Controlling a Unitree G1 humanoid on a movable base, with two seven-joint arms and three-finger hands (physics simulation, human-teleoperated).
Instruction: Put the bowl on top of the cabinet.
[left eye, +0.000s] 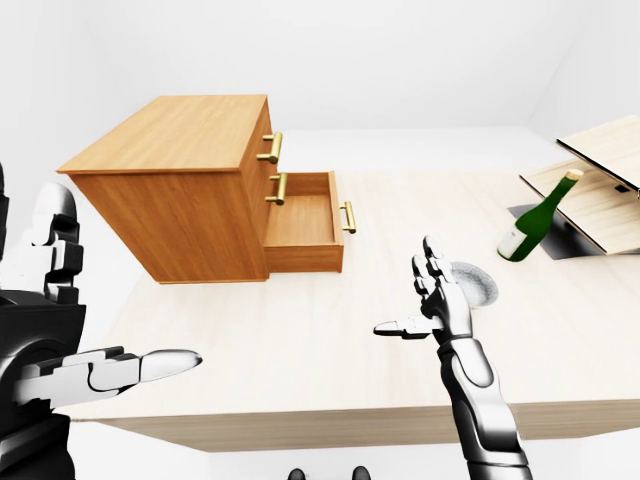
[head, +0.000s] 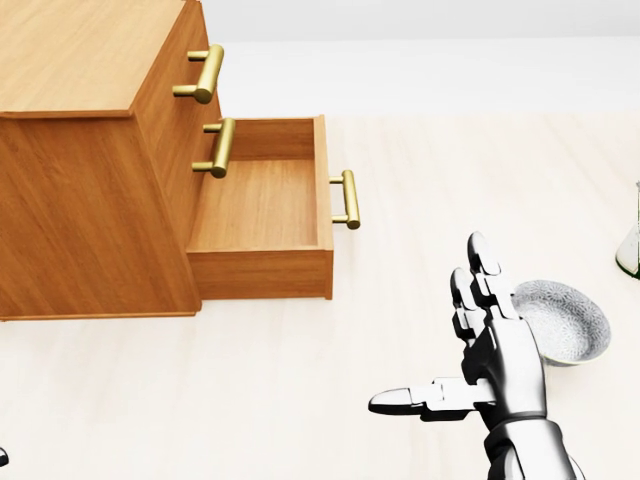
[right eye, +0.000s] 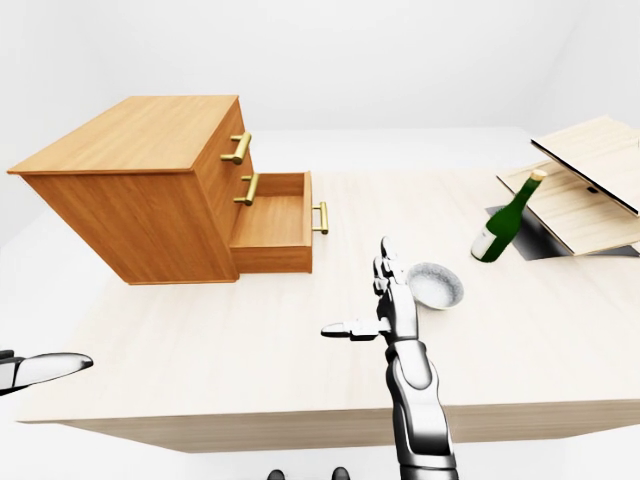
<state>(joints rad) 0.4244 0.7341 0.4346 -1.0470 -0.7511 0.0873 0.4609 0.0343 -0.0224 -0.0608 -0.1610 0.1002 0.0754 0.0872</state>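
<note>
A silvery speckled bowl (head: 565, 320) rests upright on the pale wooden table (head: 300, 400), right of the middle. My right hand (head: 430, 325) stands just to its left, open, fingers pointing up and thumb out to the left; whether it touches the rim I cannot tell. The wooden cabinet (left eye: 170, 130) with brass handles sits at the upper left, its flat top bare and its lowest drawer (head: 260, 205) pulled out and empty. My left hand (left eye: 150, 365) hovers open at the lower left, over the table's near edge, far from the bowl.
A green bottle (left eye: 540, 215) stands to the right of the bowl. Behind it an open wooden box (left eye: 600, 190) lies on a dark mat at the table's right edge. The table's near edge (left eye: 300, 425) runs along the bottom of the eye views.
</note>
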